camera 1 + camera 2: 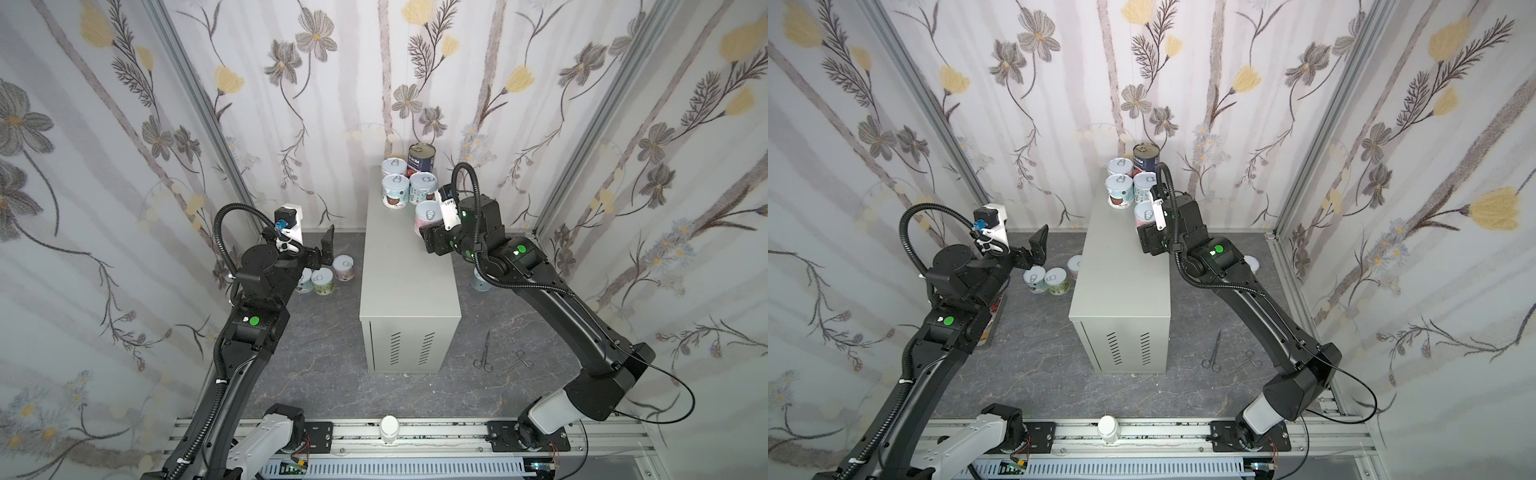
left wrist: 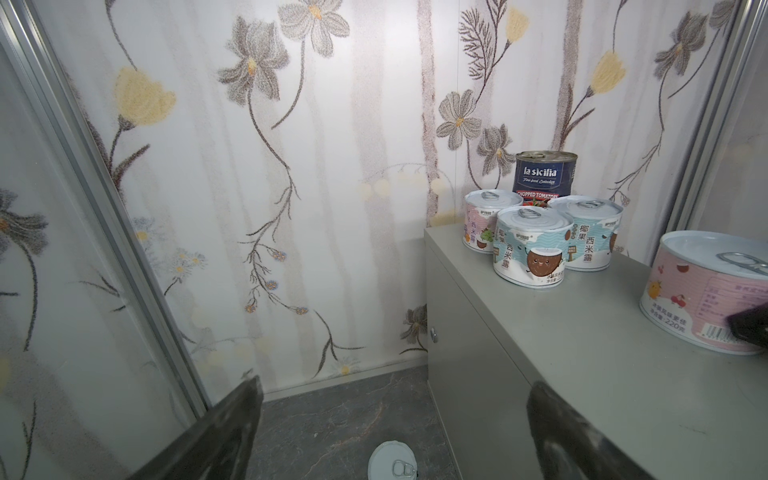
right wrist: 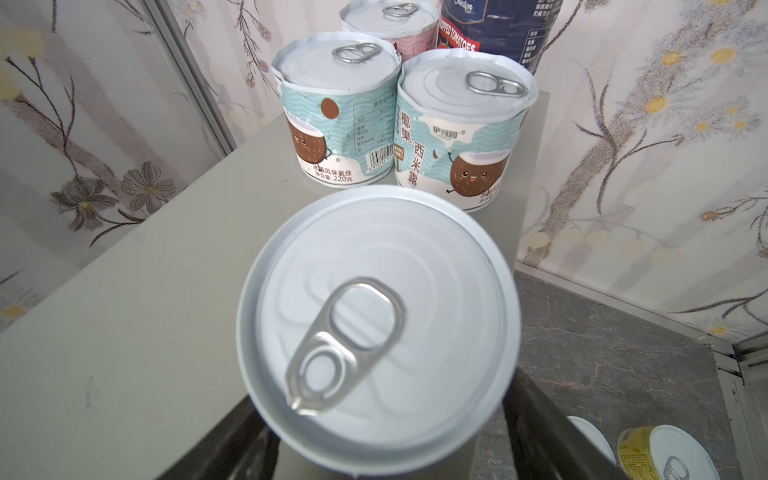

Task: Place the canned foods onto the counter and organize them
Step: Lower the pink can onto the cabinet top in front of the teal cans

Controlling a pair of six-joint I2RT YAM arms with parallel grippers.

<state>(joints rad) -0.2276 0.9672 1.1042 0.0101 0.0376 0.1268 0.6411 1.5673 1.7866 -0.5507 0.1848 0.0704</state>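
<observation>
Four canned foods are grouped at the far end of the counter: a tall dark blue can, a pink can and two teal cans. In front of them, at the counter's right edge, a pink can stands upright between the fingers of my right gripper. Its lid hides whether the pads touch it. My left gripper hangs open and empty above three cans on the floor.
On the floor right of the counter stand a further can and a yellow-labelled one. Scissors and forceps lie on the dark floor at the front right. A white bottle sits on the front rail. Papered walls close in on three sides.
</observation>
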